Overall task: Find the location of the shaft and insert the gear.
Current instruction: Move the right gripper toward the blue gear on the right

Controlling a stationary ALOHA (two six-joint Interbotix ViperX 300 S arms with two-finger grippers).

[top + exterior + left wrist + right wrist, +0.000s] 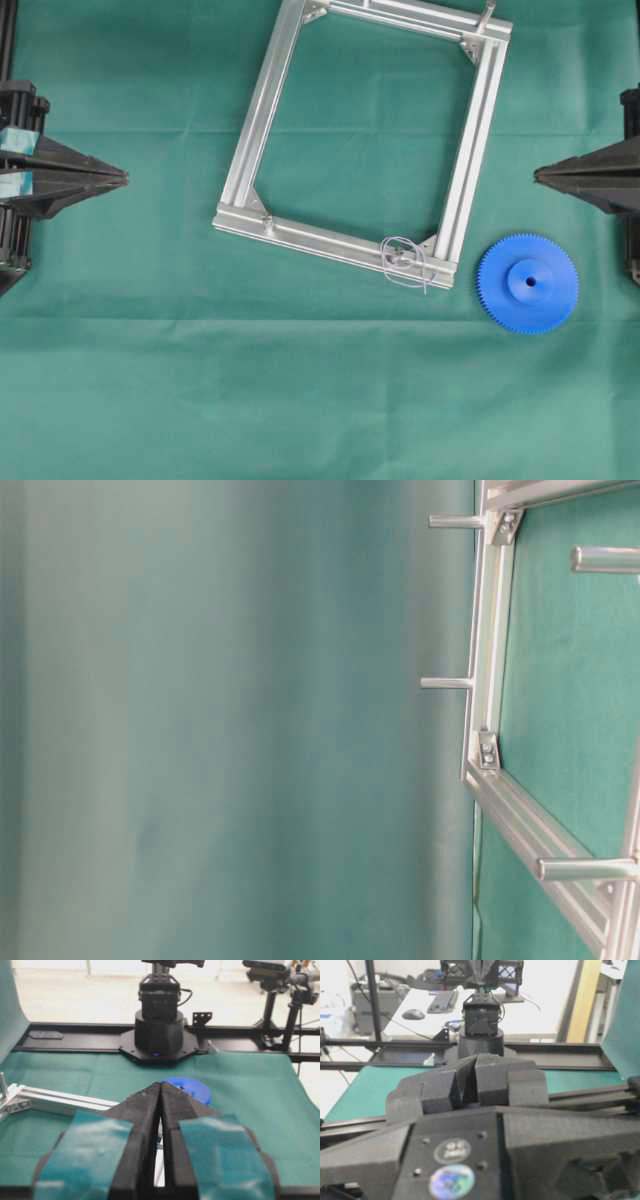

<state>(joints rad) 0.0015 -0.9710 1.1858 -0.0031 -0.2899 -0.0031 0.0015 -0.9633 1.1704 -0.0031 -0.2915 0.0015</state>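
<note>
The blue gear (527, 282) lies flat on the green cloth at the right, hub up, just right of the aluminium frame's (250, 150) near right corner. The shaft (397, 257) stands on the frame's near rail with a thin wire loop around it. My left gripper (125, 178) is shut and empty at the far left, well away from the frame. In the left wrist view its tips (160, 1085) meet, with the gear (195, 1089) partly showing behind them. My right gripper (537, 173) is shut and empty at the far right, beyond the gear; it also shows in the right wrist view (475, 1060).
The frame is a tilted rectangle with corner brackets, reaching to the far edge of the table. In the table-level view the frame (490, 630) shows several short metal pegs sticking out. The opposite arm's base (159, 1030) stands across the table.
</note>
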